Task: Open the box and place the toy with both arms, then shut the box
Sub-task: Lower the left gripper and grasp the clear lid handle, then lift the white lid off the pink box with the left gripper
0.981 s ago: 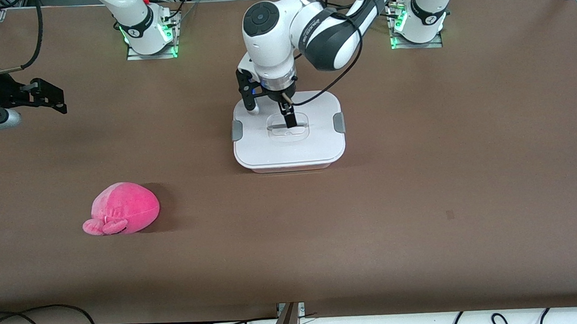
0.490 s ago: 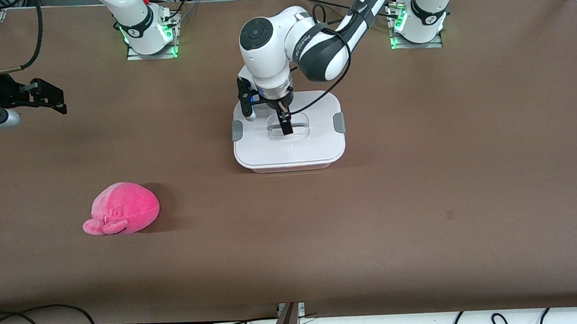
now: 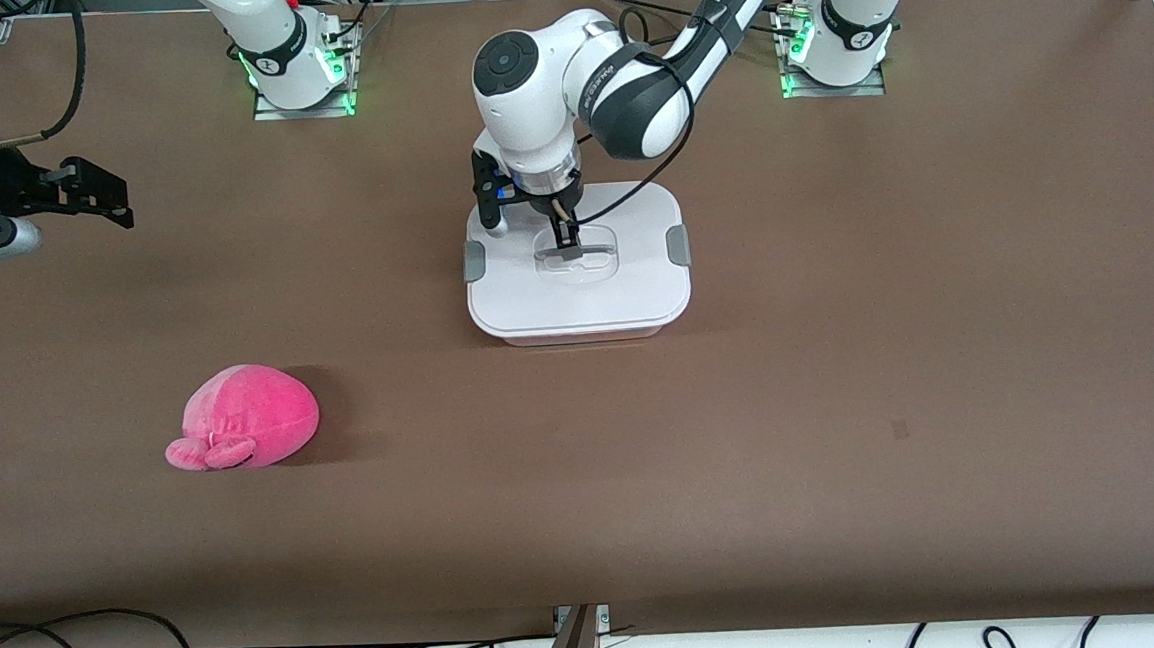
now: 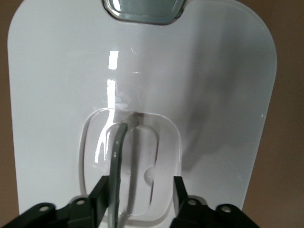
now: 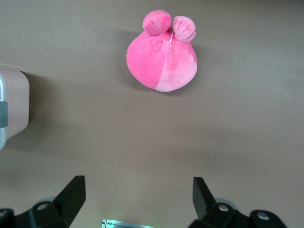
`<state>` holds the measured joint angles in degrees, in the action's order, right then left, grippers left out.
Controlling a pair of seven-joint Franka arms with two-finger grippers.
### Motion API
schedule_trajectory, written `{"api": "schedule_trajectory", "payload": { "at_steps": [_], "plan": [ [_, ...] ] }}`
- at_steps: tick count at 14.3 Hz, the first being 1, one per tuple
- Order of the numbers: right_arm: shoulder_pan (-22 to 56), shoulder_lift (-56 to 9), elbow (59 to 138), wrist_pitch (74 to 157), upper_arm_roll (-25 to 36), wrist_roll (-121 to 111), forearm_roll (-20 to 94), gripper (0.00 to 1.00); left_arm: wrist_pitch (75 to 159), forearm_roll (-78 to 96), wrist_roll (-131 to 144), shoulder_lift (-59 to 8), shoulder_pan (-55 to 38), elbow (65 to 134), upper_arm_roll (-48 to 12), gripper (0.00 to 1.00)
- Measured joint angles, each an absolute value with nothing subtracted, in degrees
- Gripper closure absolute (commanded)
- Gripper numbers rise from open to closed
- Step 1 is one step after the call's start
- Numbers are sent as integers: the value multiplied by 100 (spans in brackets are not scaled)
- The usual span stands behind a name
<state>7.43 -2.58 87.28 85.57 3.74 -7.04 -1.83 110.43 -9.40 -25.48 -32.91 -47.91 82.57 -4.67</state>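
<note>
Opening step: left hand (image 4: 137,190) straddles the box (image 3: 579,309) lid's handle (image 4: 118,156), fingers not clamped yet — next, clamp and lift. Right hand (image 5: 137,197), spread, waits above the table.

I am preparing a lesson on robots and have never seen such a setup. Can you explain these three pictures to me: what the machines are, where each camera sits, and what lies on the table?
Two white robot arms stand at a brown table. One picture looks down from a high camera facing them; the others come from cameras on each arm's wrist. On the table are a box with a white lid, still on, and a pink plush toy nearer the camera, toward the right arm's end. The left claw is down at the lid's recessed handle, fingers either side of it, not yet clearly gripping. The right claw waits open above the table, holding nothing.
</note>
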Motion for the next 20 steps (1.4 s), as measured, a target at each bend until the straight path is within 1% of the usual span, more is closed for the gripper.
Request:
{"api": "schedule_trajectory", "payload": {
  "at_steps": [10, 14, 17, 20],
  "plan": [
    [732, -258, 8732, 8553, 375, -704, -183, 0, 10952, -1037, -2794, -3254, -4781, 8102, -395, 100],
    [731, -258, 8733, 8553, 375, -704, -183, 0, 10249, -1037, -3093, -3162, -4652, 7705, -380, 100],
    [731, -258, 8733, 8562, 374, -704, -183, 0, 9564, -1037, -3190, -3062, -4459, 7408, -376, 100],
    [731, -258, 8733, 8573, 372, -704, -183, 0, 9000, -1016, -3439, -2778, -3980, 7266, -368, 100]
  ]
}}
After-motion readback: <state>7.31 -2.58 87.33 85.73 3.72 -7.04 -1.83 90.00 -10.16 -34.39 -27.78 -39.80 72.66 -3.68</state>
